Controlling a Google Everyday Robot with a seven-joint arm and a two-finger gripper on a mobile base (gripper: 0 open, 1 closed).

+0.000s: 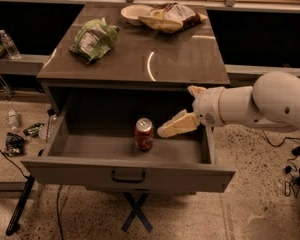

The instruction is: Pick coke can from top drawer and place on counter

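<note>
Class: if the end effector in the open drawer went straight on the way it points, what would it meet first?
Probably the coke can, standing upright just left of the end effector, which points leftward inside the top drawer; depth alignment is unclear.

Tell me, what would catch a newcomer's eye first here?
A big white robot arm on the right holds its gripper inside the open top drawer, just right of a red coke can standing upright there. Above, the glossy counter carries a green snack bag and a brown bag.
</note>
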